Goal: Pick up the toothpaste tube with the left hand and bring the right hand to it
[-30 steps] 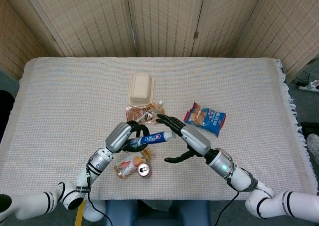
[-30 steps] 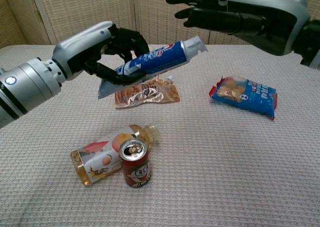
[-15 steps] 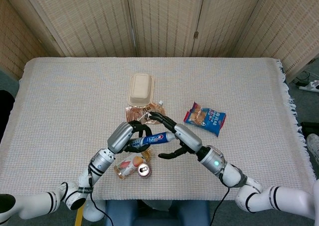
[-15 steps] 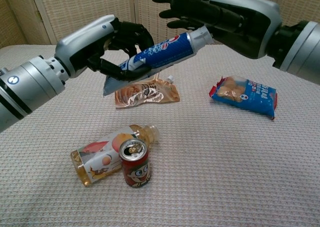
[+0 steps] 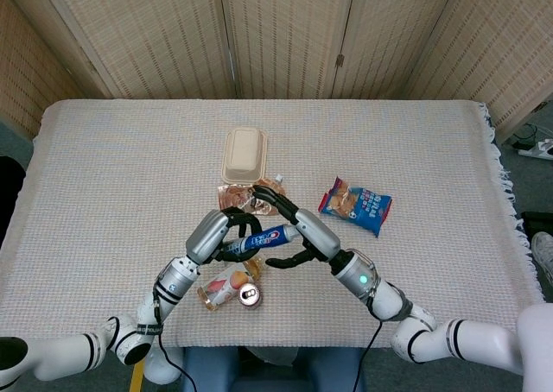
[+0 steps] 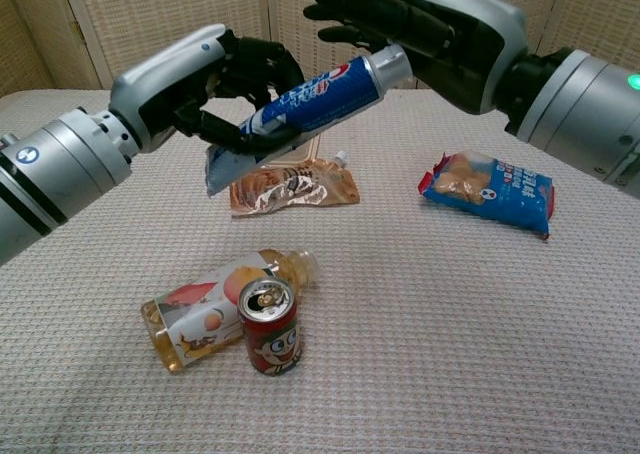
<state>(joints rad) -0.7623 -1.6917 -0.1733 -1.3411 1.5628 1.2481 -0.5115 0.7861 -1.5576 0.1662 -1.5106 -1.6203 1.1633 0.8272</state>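
My left hand (image 5: 218,231) (image 6: 200,79) grips the flat tail end of a blue and white toothpaste tube (image 5: 266,237) (image 6: 310,100) and holds it in the air, cap end tilted up to the right. My right hand (image 5: 308,233) (image 6: 425,19) is at the cap end. Its fingers are spread above the tube and its thumb below, with the cap against its palm; they do not close on the tube.
Below the tube a juice bottle (image 6: 205,314) lies on the woven cloth beside an upright red can (image 6: 269,327). A brown foil pouch (image 6: 292,187) lies behind, a blue snack bag (image 6: 490,190) to the right, and a beige lidded box (image 5: 244,154) farther back.
My right hand has moved left and in toward the tube until the cap end sits in its palm. The left hand has lifted the tube slightly.
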